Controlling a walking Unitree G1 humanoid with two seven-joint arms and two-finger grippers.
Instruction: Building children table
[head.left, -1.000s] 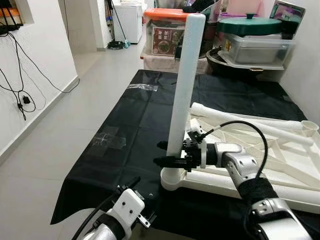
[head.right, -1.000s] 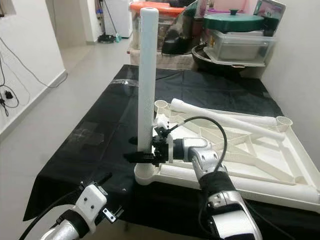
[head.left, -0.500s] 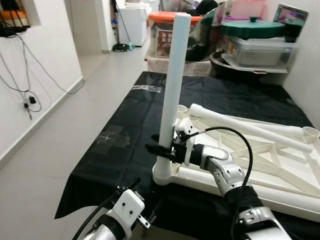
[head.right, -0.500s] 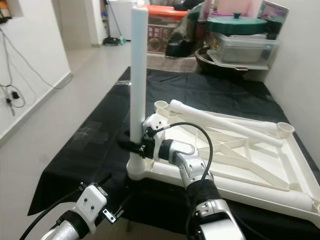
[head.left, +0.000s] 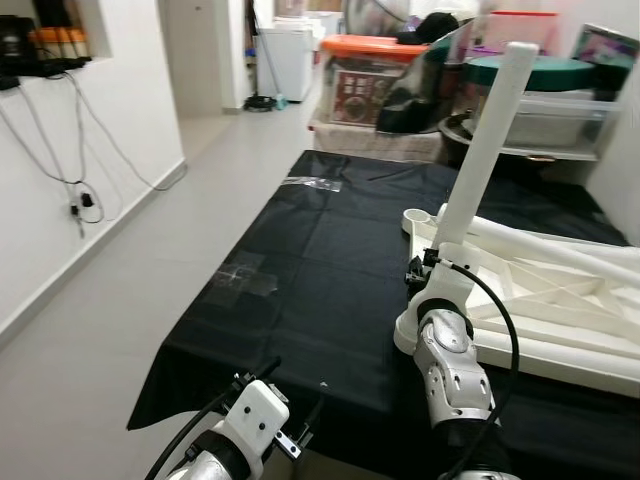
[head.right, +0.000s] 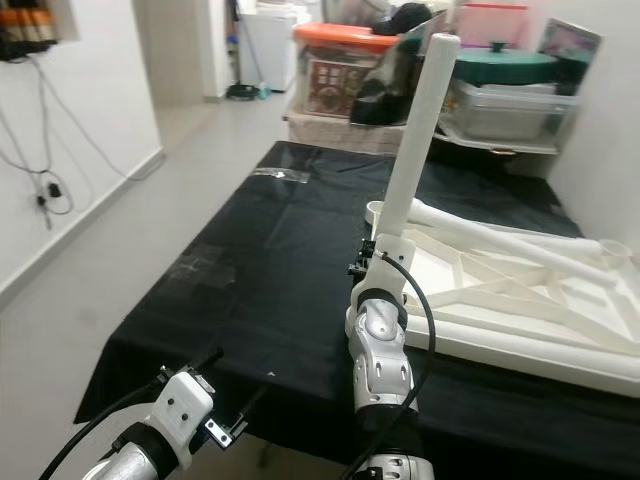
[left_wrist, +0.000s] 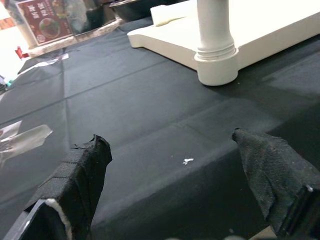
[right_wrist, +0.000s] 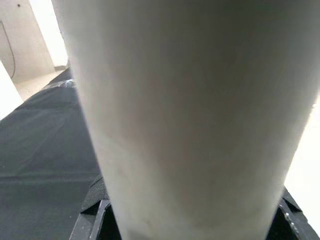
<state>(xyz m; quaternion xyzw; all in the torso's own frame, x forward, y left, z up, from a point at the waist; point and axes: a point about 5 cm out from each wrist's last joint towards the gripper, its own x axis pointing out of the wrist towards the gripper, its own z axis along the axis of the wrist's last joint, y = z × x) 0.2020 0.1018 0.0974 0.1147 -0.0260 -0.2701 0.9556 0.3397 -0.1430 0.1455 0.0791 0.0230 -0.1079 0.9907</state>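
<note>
Table parts in white plastic lay on a black cloth (head.left: 300, 260) spread over a table in a room. We saw the tabletop (head.left: 560, 320) resting upside down on the cloth, ribs facing up, with open round sockets at its corners and a loose white leg (head.right: 500, 232) lying across it. One table leg (head.left: 485, 150) stood in the near corner socket (left_wrist: 216, 67), leaning away to the right rather than upright.

Our right gripper (head.left: 425, 272) reached in low at the foot of that leg; from its wrist camera the leg (right_wrist: 190, 120) loomed very close between the two black fingers (right_wrist: 92, 212), which sat at either side of it. We could not tell whether they were actually pressing on it.

Our left gripper (left_wrist: 180, 180) hung near the front edge of the cloth, well short of the tabletop, its padded fingers (left_wrist: 80, 175) spread wide with nothing between them.

Behind the cloth stood stacked storage boxes (head.left: 365, 70) with an orange lid, and cables (head.left: 80, 160) ran down the white wall at left.
</note>
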